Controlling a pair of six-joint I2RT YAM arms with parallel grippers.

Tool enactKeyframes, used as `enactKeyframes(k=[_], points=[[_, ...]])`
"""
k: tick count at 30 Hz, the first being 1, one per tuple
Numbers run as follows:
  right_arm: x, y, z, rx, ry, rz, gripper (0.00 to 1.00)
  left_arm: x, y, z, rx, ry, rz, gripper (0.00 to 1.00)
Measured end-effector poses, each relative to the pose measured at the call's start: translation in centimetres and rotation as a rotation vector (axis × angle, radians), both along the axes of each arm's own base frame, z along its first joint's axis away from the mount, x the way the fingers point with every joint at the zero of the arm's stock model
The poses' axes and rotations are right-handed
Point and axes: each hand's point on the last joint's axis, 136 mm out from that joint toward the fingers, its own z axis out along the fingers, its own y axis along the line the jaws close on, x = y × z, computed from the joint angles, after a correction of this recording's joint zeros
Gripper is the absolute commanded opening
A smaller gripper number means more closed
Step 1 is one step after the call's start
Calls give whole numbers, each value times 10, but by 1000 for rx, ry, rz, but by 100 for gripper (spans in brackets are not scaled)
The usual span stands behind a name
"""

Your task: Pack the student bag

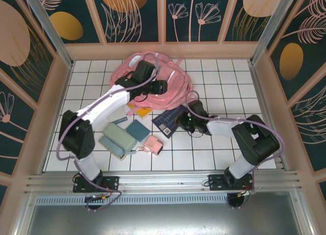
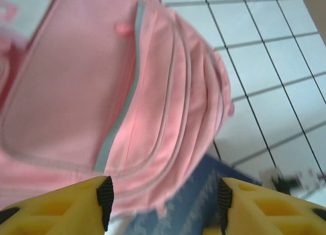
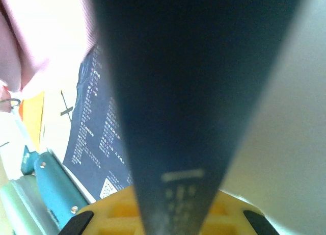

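Jaws of the left gripper point(image 2: 163, 202) stand spread wide, with nothing between the black pads and nothing touching them. It hangs just over the student bag point(image 2: 102, 92), whose pink front pockets and grey-silver strip run across the left wrist view. In the top view this gripper point(image 1: 158, 87) sits above the middle of the bag point(image 1: 170, 74), which lies towards the far side of the white tiled table point(image 1: 229, 82), about the middle, with its straps looped out to the right.

The right gripper point(image 3: 165, 219) has its jaws pressed together on a thin navy booklet point(image 3: 168, 92), pinching its edge so that the dark sheet rises straight up between the yellow fingers. To the left of it lies a navy face printed with white text (I cannot tell whether that is the same booklet or another). From above, the right gripper point(image 1: 184, 124) is at the right-hand edge of the navy booklet point(image 1: 165, 120), just near of the bag and touching its lower fringe or close to it.

What the bag holds cannot be made out; its pockets look flat and their zip lines run unbroken in the wrist view. Left of the booklet lie a sage-green pencil case point(image 1: 120, 138), lid down, a teal notebook point(image 1: 137, 129) beside it, and a small pink pouch point(image 1: 153, 144) nearest the arms, all on the tiles outside the bag.
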Motion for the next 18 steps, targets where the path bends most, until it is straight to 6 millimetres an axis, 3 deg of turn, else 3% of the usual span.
enactKeyframes(k=[2, 5, 7, 11, 18], points=[[-5, -6, 2, -22, -4, 5, 0, 25, -14, -8, 50, -25, 19, 61], [-14, -17, 4, -48, -9, 6, 0, 53, -27, -39, 132, -12, 41, 65], [-17, -24, 5, -63, -15, -5, 0, 64, -28, -66, 190, 14, 51, 66], [-19, -34, 7, -84, -33, -13, 0, 72, -28, -98, 259, 53, 52, 69], [-28, -43, 4, -94, -39, -21, 0, 77, -40, -101, 224, 64, 21, 71]])
